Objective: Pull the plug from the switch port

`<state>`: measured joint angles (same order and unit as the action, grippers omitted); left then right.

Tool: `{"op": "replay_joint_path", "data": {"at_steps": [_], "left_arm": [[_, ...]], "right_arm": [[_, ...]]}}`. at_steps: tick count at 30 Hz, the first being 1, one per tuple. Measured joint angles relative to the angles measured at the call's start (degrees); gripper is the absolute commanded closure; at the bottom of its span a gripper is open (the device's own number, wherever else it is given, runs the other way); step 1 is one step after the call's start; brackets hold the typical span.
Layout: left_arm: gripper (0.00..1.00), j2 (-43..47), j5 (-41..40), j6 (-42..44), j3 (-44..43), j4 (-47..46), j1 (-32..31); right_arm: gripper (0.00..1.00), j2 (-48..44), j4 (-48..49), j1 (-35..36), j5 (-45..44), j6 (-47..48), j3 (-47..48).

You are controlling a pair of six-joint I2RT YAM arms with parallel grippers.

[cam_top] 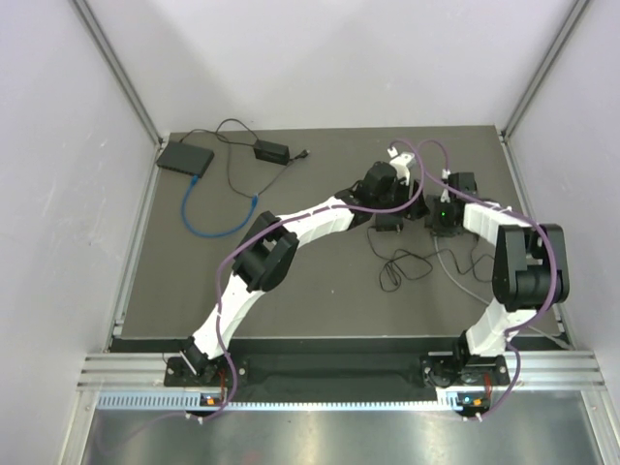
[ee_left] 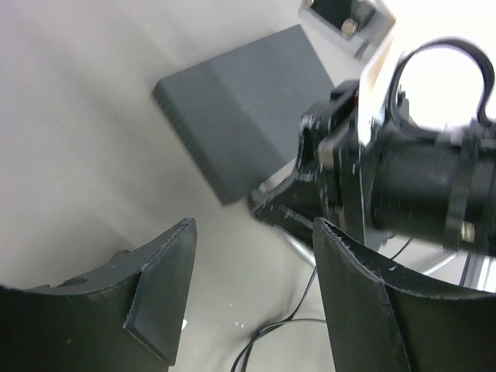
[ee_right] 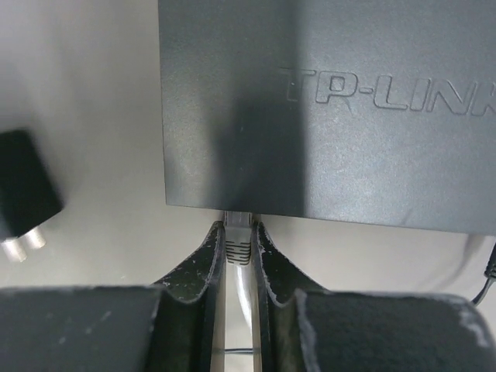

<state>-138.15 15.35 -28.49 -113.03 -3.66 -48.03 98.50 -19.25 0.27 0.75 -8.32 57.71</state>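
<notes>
A dark grey TP-LINK switch (ee_right: 325, 101) lies flat on the mat and fills the top of the right wrist view. A light grey plug (ee_right: 239, 232) sits in the port on its near edge. My right gripper (ee_right: 239, 242) is shut on the plug, with both fingertips up against the switch edge. The plug's grey cable runs back between the fingers. My left gripper (ee_left: 256, 294) is open and empty, above the mat beside the switch (ee_left: 248, 108) and close to the right wrist (ee_left: 418, 178). In the top view both grippers (cam_top: 392, 184) (cam_top: 433, 211) meet at the far centre-right, hiding most of the switch.
A black power adapter (ee_right: 19, 194) with two prongs lies left of the switch. Thin black cables (cam_top: 402, 266) loop on the mat in front of the grippers. A second black switch (cam_top: 184, 158) with a blue cable (cam_top: 218, 228) and a power brick (cam_top: 271, 151) sit at the far left.
</notes>
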Motion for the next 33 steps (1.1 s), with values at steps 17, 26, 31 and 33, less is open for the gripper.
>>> {"op": "replay_joint_path", "data": {"at_steps": [17, 26, 31, 33], "left_arm": [[0.56, 0.0, 3.85, -0.9, 0.68, 0.63, 0.26], [0.59, -0.5, 7.54, -1.42, -0.9, 0.39, 0.52], [0.59, -2.12, 10.86, -2.93, -2.14, -3.58, 0.63], [0.59, -3.15, 11.8, -3.56, -2.32, -4.98, 0.63]], "right_arm": [[0.56, -8.61, 0.22, -0.42, 5.99, -3.52, -8.63], [0.58, -13.03, 1.09, -10.88, 18.05, -8.85, -11.43], [0.62, -12.92, 5.2, -14.47, 26.08, -12.68, -14.67], [0.64, -12.57, 7.02, -14.99, 28.68, -14.23, -15.82]]}}
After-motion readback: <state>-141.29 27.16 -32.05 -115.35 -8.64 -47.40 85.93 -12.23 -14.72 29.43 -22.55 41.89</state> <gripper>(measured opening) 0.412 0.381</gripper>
